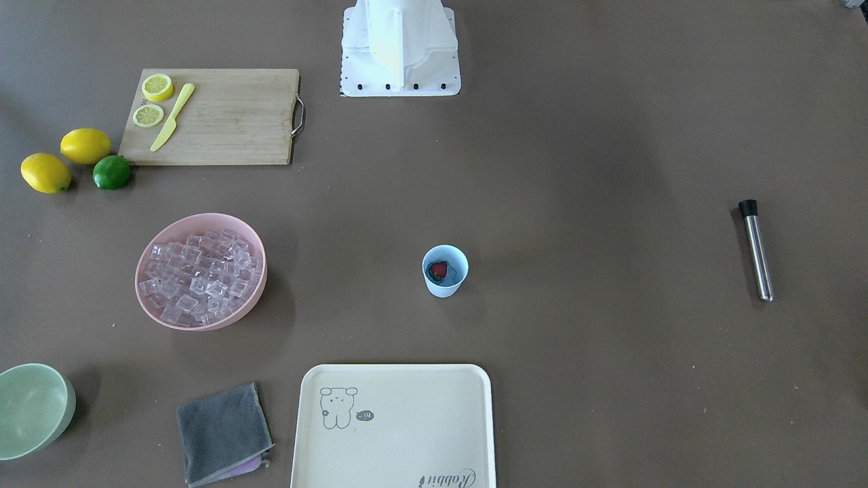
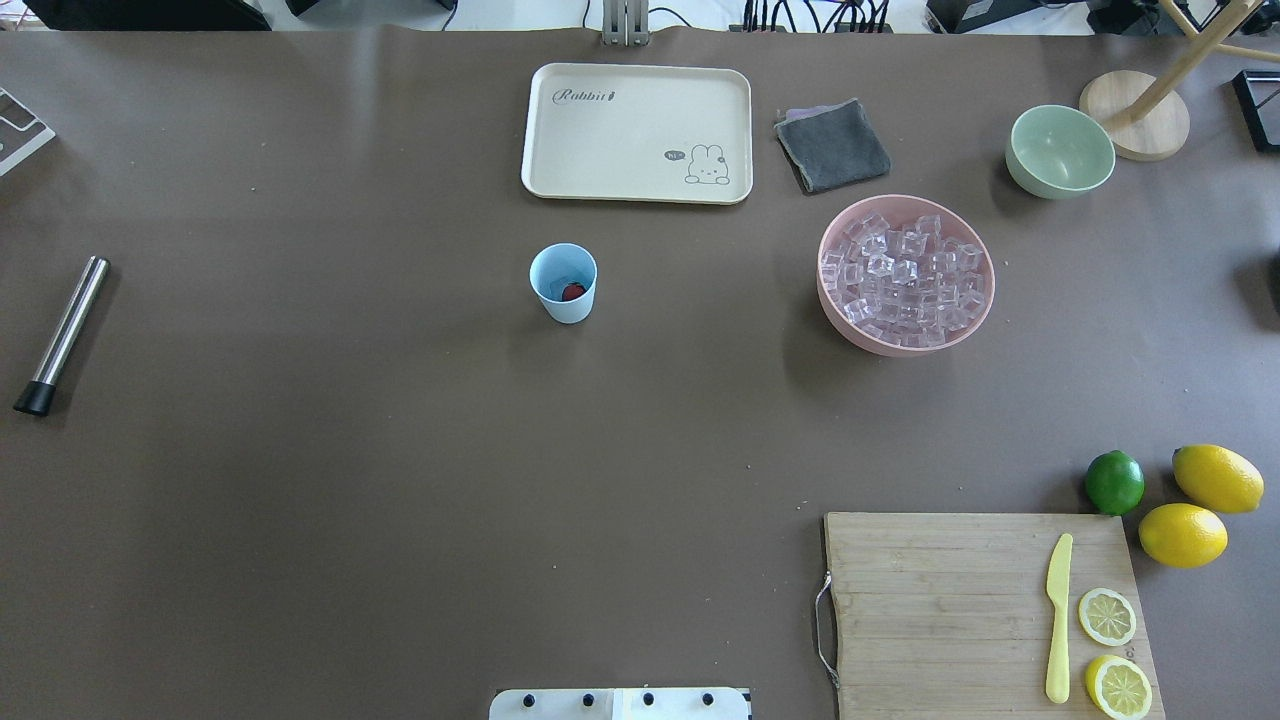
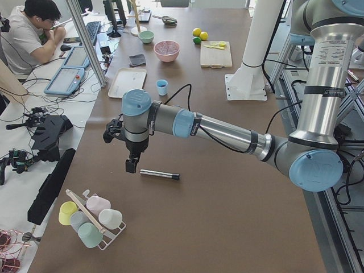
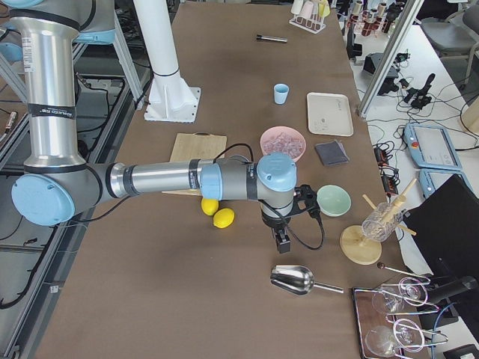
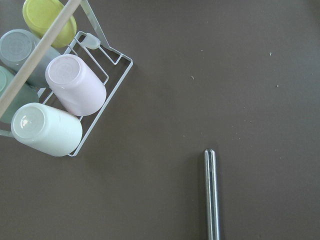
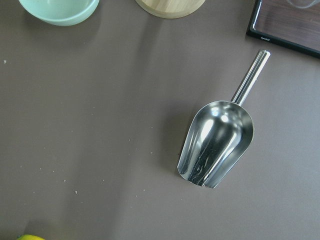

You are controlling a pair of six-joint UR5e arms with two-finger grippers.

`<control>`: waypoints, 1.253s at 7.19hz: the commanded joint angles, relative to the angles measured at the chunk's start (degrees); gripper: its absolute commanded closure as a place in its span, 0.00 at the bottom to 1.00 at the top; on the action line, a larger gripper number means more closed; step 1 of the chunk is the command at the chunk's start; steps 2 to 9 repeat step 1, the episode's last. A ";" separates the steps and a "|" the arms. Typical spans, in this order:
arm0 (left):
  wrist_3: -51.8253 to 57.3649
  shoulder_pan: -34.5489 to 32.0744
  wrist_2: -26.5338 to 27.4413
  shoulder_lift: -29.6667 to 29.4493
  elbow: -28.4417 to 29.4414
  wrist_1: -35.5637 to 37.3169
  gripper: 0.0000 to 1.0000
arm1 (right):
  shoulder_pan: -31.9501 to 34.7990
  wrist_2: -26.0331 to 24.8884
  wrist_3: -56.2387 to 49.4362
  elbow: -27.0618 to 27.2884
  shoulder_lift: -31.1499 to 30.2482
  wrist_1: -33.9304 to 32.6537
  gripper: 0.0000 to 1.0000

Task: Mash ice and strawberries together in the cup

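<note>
**Desk:** Grippers first: what are they doing?

**Photographer:** Left gripper (image 3: 130, 165) hangs over the table's left end, just beside a steel muddler (image 3: 160, 174) lying flat; right gripper (image 4: 282, 241) hangs at the opposite end above a metal scoop (image 6: 216, 145). Both show only in the side views, so whether their jaws stand apart or together cannot be told. Neither appears to carry anything.

**Desk:** And the ingredients?

**Photographer:** Light blue cup (image 2: 563, 283) stands upright mid-table, near the cream tray (image 2: 540, 130), with one strawberry (image 1: 439, 270) already at its bottom. The ice (image 2: 905, 280) is heaped in the pink bowl (image 2: 838, 310), well apart from the cup, toward the robot's right.

**Desk:** Why that layout?

**Photographer:** It reads as a division of labour: scoop and ice on the right arm's side, muddler on the left arm's, cup between where either can reach. No ice seems to be in the cup yet, so mashing likely waits on scooping
</note>
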 commanded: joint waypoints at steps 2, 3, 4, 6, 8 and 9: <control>0.03 0.68 0.41 0.06 0.93 -1.60 0.02 | 0.10 0.33 0.54 -1.52 -0.38 0.02 0.01; 0.03 0.68 0.41 0.06 0.93 -1.60 0.02 | 0.10 0.33 0.54 -1.52 -0.38 0.02 0.01; 0.03 0.68 0.41 0.06 0.93 -1.60 0.02 | 0.10 0.33 0.54 -1.52 -0.38 0.02 0.01; 0.03 0.68 0.41 0.06 0.93 -1.60 0.02 | 0.10 0.33 0.54 -1.52 -0.38 0.02 0.01; 0.03 0.68 0.41 0.06 0.93 -1.60 0.02 | 0.10 0.33 0.54 -1.52 -0.38 0.02 0.01; 0.03 0.68 0.41 0.06 0.93 -1.60 0.02 | 0.10 0.33 0.54 -1.52 -0.38 0.02 0.01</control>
